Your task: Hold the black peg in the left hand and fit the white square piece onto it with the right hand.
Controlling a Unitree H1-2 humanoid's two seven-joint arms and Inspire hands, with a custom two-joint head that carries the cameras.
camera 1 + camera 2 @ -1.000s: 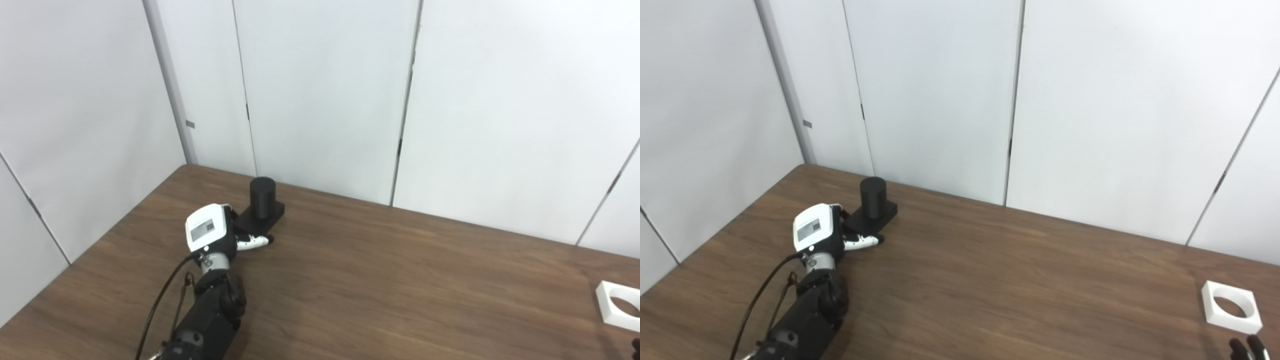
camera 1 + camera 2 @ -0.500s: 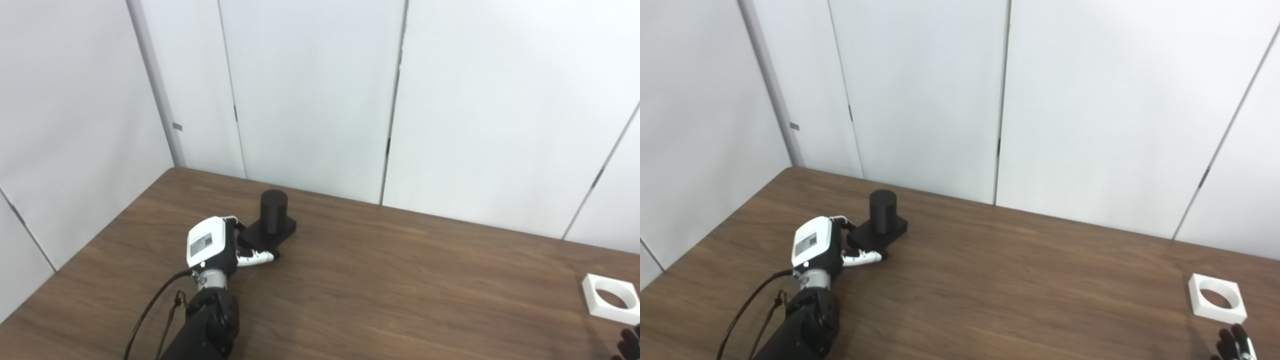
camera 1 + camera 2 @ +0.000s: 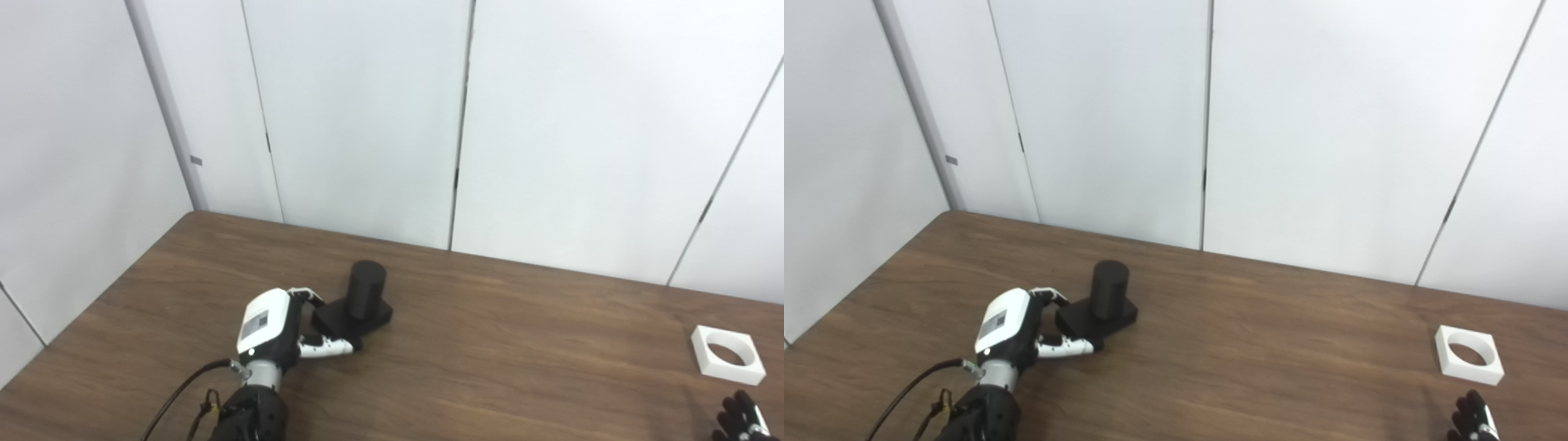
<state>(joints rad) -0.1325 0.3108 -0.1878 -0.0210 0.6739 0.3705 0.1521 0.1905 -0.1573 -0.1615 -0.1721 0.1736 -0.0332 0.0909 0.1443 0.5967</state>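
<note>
2 things stand out: the left robot hand (image 3: pixel 272 331) has closed on the black peg (image 3: pixel 365 298) base, dragging it along the desk (image 3: pixel 490 367), while the right robot hand (image 3: pixel 1473 422), wide open, stays near the white square piece (image 3: pixel 1468 354).

left hand (image 3: pixel 1013 327) grips black peg (image 3: pixel 1108 289) base | white square piece (image 3: pixel 1468 354) on table (image 3: pixel 1249 367) | right hand (image 3: pixel 1473 424) just below it

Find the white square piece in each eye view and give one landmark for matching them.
Left eye view: white square piece lies near the right edge, low on the table.
Right eye view: it lies further in from the right edge.
Shared landmark: the black peg, left of centre in both.
</note>
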